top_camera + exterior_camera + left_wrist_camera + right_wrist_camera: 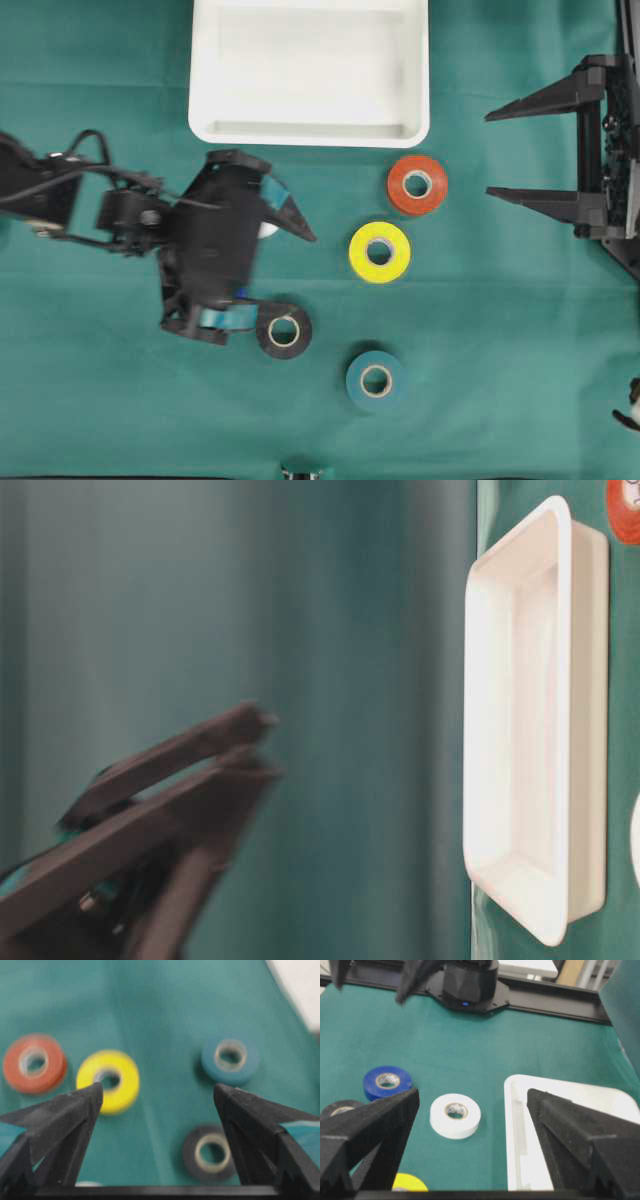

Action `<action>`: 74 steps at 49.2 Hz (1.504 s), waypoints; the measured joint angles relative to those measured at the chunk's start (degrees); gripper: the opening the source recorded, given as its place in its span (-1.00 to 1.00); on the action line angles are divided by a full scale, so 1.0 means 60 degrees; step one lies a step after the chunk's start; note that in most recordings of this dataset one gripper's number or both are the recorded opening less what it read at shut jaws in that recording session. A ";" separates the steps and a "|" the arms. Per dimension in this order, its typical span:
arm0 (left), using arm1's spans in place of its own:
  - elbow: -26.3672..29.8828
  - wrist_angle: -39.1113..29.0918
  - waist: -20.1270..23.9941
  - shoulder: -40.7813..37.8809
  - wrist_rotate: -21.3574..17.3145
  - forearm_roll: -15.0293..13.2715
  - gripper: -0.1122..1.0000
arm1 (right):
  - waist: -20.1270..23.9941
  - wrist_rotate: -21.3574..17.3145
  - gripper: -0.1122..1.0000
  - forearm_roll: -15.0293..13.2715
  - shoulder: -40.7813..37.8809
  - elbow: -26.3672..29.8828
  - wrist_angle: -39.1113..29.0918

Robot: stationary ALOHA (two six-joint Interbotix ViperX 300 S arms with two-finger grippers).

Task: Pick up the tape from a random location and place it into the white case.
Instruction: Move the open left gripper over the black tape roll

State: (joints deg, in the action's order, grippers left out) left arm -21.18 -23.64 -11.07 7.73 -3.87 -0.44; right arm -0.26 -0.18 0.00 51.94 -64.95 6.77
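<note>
Green cloth (500,350); glossy rounded white case (200,70); 6 ring-shaped tapes (379,252).

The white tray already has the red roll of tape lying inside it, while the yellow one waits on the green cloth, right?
Not quite. The overhead view shows the white tray with nothing inside; the red roll lies on the green cloth just outside its rim. The yellow roll is on the cloth, as you said.
</note>
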 measured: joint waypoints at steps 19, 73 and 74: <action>0.1860 -0.3516 0.0044 -0.1143 0.0000 0.0000 0.97 | 0.0000 0.0000 0.84 -0.0015 -0.0161 0.0000 -0.0073; 0.2095 -0.3560 -0.0220 -0.1772 0.0000 0.0029 0.97 | 0.0000 0.0000 0.84 0.0000 -0.0483 0.0029 -0.0073; 0.2065 -0.3516 -0.0234 -0.1802 0.0000 0.0015 0.97 | 0.0000 0.0000 0.84 -0.0015 -0.0498 0.0029 -0.0088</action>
State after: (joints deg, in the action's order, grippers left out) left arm -8.79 -44.74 -12.48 -3.08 -3.87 -0.35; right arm -0.26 -0.18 -0.09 48.96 -64.78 6.24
